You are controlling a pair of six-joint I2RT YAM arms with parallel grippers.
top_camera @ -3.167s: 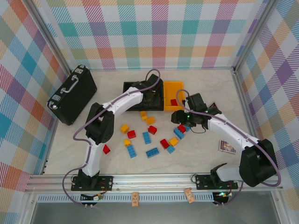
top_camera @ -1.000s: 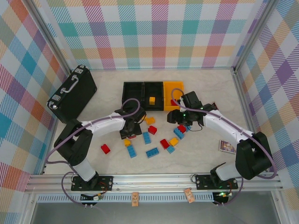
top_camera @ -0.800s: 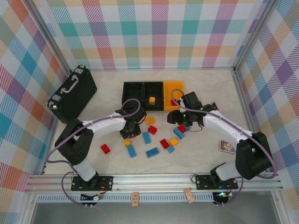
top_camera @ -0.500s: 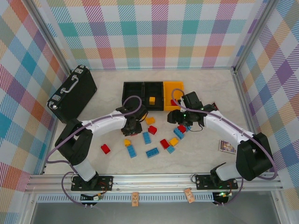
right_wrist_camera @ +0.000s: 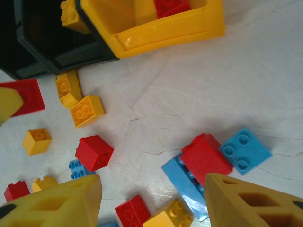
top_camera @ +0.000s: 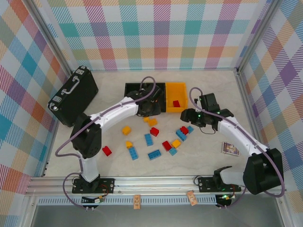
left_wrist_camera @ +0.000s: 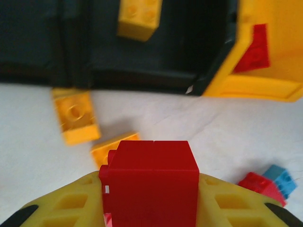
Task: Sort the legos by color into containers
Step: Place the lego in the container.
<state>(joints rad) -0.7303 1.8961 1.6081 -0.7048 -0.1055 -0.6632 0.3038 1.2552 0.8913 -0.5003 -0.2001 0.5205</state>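
Red brick (left_wrist_camera: 150, 182) clamped between yellow fingers (left_wrist_camera: 66, 208), black bins (left_wrist_camera: 142, 78) and yellow bin (left_wrist_camera: 255, 87) ahead

The left arm (top_camera: 113, 111) stretched far and rightward from its near base, its pincer (top_camera: 147, 108) clamped on a red lego (left_wrist_camera: 150, 175). The right arm (top_camera: 236, 132) bent leftward toward the middle, its pincer (top_camera: 187, 115) tipped down, jaws apart and empty.

Pale marbled table (top_camera: 208, 90). Back centre: two black bins (top_camera: 131, 88) and a yellow bin (top_camera: 173, 91), side by side. Black case (top_camera: 73, 96) at left. Loose red, blue, yellow bricks (top_camera: 154, 154) mid-table. Small card (top_camera: 230, 149) at right.
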